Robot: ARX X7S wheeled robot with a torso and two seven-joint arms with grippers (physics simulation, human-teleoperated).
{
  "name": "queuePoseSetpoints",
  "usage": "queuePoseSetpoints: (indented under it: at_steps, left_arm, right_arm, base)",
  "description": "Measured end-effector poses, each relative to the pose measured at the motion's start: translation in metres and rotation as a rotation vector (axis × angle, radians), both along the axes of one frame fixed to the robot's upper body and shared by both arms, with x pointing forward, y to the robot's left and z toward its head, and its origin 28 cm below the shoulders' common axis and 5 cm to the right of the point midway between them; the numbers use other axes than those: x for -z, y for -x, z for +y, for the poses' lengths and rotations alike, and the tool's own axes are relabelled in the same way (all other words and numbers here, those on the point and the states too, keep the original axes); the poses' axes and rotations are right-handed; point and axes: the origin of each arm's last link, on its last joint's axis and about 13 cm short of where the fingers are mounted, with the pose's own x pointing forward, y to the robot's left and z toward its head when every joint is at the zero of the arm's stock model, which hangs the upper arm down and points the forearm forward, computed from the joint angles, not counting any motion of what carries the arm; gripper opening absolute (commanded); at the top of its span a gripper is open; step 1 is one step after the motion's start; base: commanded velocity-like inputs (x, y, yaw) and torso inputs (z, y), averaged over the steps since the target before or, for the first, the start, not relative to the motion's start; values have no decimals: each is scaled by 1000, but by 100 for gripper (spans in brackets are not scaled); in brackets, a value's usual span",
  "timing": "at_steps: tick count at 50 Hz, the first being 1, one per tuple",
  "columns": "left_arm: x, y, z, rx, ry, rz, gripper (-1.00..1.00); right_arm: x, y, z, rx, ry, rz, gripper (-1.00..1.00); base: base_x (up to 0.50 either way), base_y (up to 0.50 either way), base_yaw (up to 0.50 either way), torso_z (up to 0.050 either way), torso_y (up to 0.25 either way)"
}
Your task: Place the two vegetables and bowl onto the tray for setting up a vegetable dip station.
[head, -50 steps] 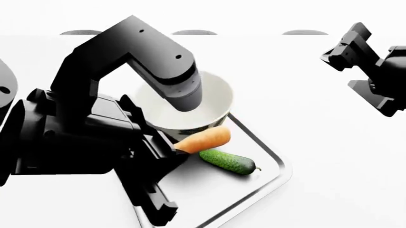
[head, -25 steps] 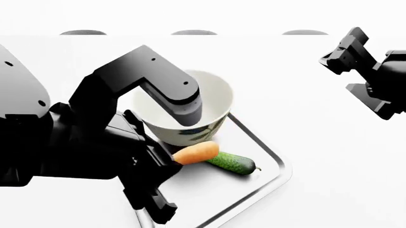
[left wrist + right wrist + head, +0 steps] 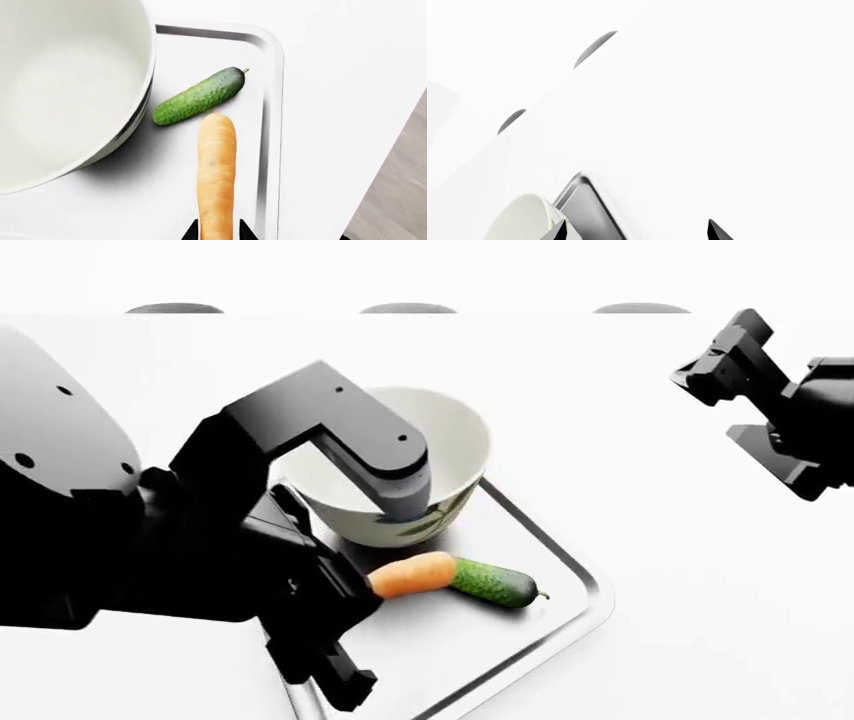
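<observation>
The silver tray [image 3: 587, 590] lies in front of me, with the cream bowl [image 3: 454, 445] standing at its far end. A dark-green cucumber [image 3: 497, 584] lies on the tray just in front of the bowl. My left gripper [image 3: 358, 588] is shut on the thin end of the orange carrot [image 3: 411, 575], held low over the tray with its thick end at the cucumber. The left wrist view shows the carrot [image 3: 217, 170] between the fingertips [image 3: 190, 231], the cucumber [image 3: 199, 96], the bowl [image 3: 67, 85] and the tray's rim [image 3: 272, 125]. My right gripper [image 3: 714, 365] hangs open, raised at the far right.
The white table ends close beside the tray's long rim, with grey floor [image 3: 393, 190] beyond. Three dark ovals [image 3: 174, 308] line the table's far edge. The right wrist view shows the right gripper [image 3: 638, 232] over bare table, with the tray's corner [image 3: 584, 210] and the bowl's rim [image 3: 520, 220] off to the side.
My left gripper has brought the carrot down from beside the bowl's rim to just over the tray, its thick end now against the cucumber. The right arm has barely shifted.
</observation>
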Motion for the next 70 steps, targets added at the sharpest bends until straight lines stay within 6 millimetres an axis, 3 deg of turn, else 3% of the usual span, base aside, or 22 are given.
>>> queuePoseSetpoints:
  at_steps: [16, 17, 42, 55, 70]
  left_arm:
    - [4, -6, -3, 14, -9, -2, -100]
    - [3, -6, -3, 16, -6, -7, 100]
    - [-30, 10, 5, 16, 48, -172, 100]
    - [-61, 15, 16, -116, 114, -365, 100]
    - [-86, 25, 26, -276, 136, -591, 100]
  right_arm:
    - [2, 1, -2, 4, -6, 0, 100]
    - [2, 1, -2, 4, -7, 0, 100]
    - [-1, 4, -3, 10, -13, 0, 100]
    - [-13, 8, 3, -13, 22, -17, 100]
    - [-39, 53, 24, -111, 214, -123, 100]
  base:
    - [0, 0, 0, 0, 1]
    - [0, 0, 0, 0, 0]
    - [0, 0, 0, 0, 0]
    - [0, 0, 0, 0, 0]
    - [0, 0, 0, 0, 0]
